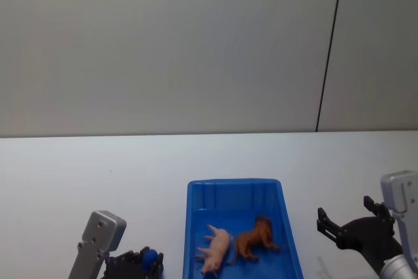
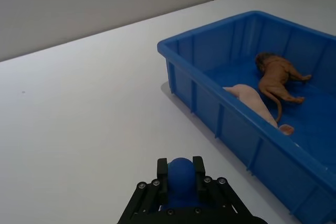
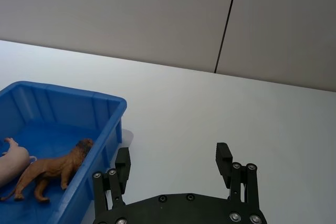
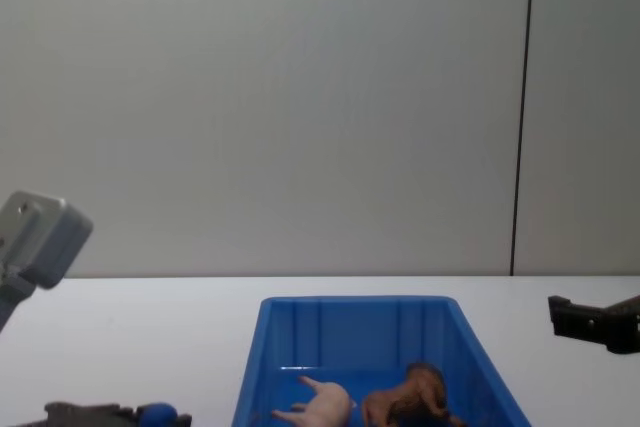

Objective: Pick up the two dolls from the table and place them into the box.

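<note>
Inside the ribbed blue box [image 1: 287, 227], both dolls [image 1: 238, 245] lie; right end effector [image 3: 175, 166] gapes wide.

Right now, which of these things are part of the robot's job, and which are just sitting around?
Part of the job:
pink pig
brown lion
blue bin
white table

Just there:
blue ball, held in the left claw
right claw, open, beside the bin

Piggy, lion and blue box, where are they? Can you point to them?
Pink pig doll [image 1: 217, 250], head view, on its belly.
Brown lion doll [image 1: 256, 238], head view, on its back.
Blue box [image 1: 235, 183], head view, on its far rim.
</note>
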Controlling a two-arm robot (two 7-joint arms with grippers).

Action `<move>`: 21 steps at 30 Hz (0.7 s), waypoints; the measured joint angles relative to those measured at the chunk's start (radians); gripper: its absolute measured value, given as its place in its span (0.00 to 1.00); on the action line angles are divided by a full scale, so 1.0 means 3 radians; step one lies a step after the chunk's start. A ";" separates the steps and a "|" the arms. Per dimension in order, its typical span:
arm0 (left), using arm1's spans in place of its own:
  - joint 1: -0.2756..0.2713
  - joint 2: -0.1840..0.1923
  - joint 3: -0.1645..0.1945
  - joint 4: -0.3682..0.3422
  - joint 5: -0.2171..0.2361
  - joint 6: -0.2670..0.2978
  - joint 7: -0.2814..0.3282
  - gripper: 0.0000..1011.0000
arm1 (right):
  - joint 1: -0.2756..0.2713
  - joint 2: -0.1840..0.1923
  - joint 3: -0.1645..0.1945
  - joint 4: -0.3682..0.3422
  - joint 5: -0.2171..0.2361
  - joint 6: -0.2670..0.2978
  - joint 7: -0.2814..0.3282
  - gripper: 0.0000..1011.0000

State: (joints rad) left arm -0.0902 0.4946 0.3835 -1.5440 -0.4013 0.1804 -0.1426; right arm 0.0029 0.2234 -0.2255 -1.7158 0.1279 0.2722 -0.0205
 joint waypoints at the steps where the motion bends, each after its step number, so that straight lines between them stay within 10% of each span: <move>1: 0.0000 0.0002 -0.0003 -0.0009 0.0003 -0.0005 0.0002 0.27 | 0.0000 0.0000 0.0000 0.0000 0.0000 0.0000 0.0000 0.99; 21: -0.0102 0.0097 -0.0131 -0.0423 0.0169 -0.0141 -0.0168 0.17 | 0.0000 0.0000 0.0000 0.0000 0.0000 0.0000 0.0000 0.99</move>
State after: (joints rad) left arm -0.1209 0.5237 0.3442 -1.6708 -0.3505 0.1382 -0.1931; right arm 0.0029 0.2234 -0.2255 -1.7158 0.1279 0.2722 -0.0204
